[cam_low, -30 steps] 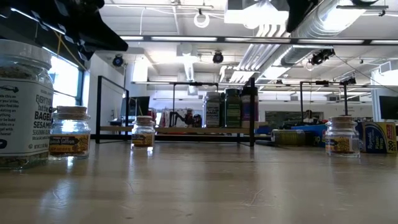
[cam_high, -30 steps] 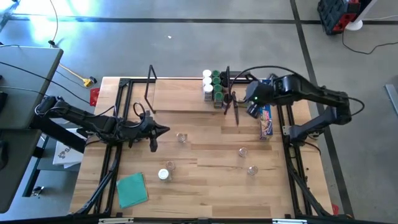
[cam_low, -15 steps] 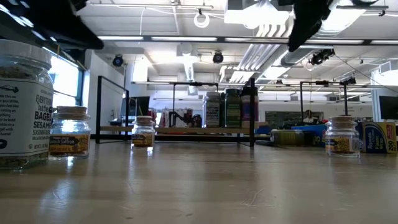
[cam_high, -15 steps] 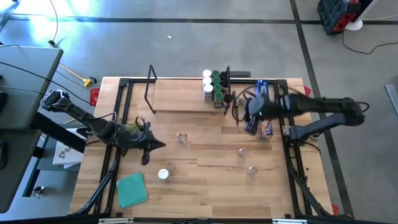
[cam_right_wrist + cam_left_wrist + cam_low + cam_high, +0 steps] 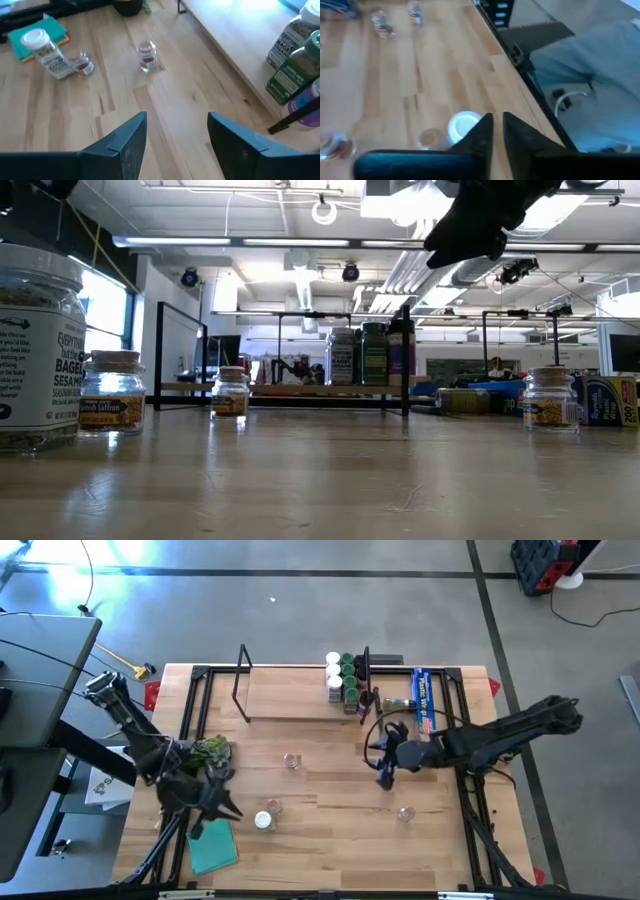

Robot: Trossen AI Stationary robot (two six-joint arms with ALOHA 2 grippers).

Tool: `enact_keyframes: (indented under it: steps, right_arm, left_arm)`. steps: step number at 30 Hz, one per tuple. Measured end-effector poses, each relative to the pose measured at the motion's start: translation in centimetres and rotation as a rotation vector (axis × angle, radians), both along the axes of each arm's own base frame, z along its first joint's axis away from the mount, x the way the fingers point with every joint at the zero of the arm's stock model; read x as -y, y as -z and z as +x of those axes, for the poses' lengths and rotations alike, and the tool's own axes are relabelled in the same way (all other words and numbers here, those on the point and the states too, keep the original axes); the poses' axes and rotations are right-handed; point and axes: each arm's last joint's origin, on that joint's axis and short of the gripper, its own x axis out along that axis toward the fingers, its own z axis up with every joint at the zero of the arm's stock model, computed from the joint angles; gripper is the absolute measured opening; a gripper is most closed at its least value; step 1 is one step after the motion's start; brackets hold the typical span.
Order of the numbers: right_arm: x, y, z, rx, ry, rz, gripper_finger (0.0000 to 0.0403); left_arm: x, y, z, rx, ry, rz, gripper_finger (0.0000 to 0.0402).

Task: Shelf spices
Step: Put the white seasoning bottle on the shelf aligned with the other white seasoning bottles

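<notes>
The shelf is a light-wood board with black wire end frames at the table's far side. Several spice jars stand at its right end. Loose jars stand on the table: one in the middle, one right of centre, and a white-lidded jar beside a small one near the front. My left gripper hovers just left of the white-lidded jar, its fingertips a narrow gap apart. My right gripper hangs half open over the table right of centre, holding nothing.
A teal cloth lies at the near left and a green leafy bunch by the left arm. A long blue box lies right of the shelf. Wood with a few small jars on it lies between the two grippers.
My left gripper has swung from the table's middle left toward the near edge, ending beside the white-lidded jar. My right gripper has come away from the shelf's right end, sunk toward the table's middle and opened. The jars have stayed in place.
</notes>
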Motion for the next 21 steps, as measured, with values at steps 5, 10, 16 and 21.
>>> enact_keyframes:
  steps: [5,10,16,21]
  right_arm:
    - [-0.9,0.0,-0.1,0.025,0.017,0.051,0.0204]
    - [-2.2,-0.1,-0.4,0.059,0.035,0.138,0.0204]
    - [-3.3,-0.6,-0.5,0.142,0.069,0.177,0.0204]
    - [-3.8,-0.9,-0.5,0.188,0.073,0.184,0.0204]
  left_arm:
    - [0.9,1.6,0.7,-0.098,0.042,0.089,0.0127]
    - [1.8,4.0,1.4,-0.181,0.148,0.287,0.0219]
    - [2.4,6.6,2.7,-0.266,0.103,0.410,0.0282]
    - [3.6,7.1,3.9,-0.233,0.080,0.327,0.0289]
